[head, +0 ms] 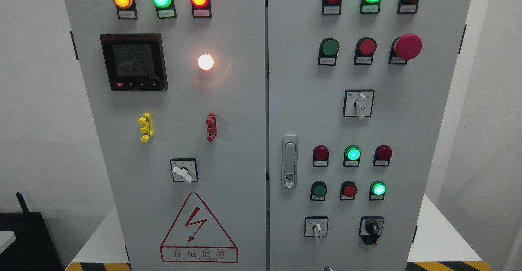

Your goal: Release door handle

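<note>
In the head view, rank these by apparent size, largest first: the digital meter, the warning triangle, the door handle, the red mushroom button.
1. Warning triangle
2. Digital meter
3. Door handle
4. Red mushroom button
All sit on the same cabinet front, so nearness hardly skews it.

Door handle (289,161) sits upright and flush, silver with a keyhole at its foot, just right of the cabinet's centre seam (267,140).
</note>
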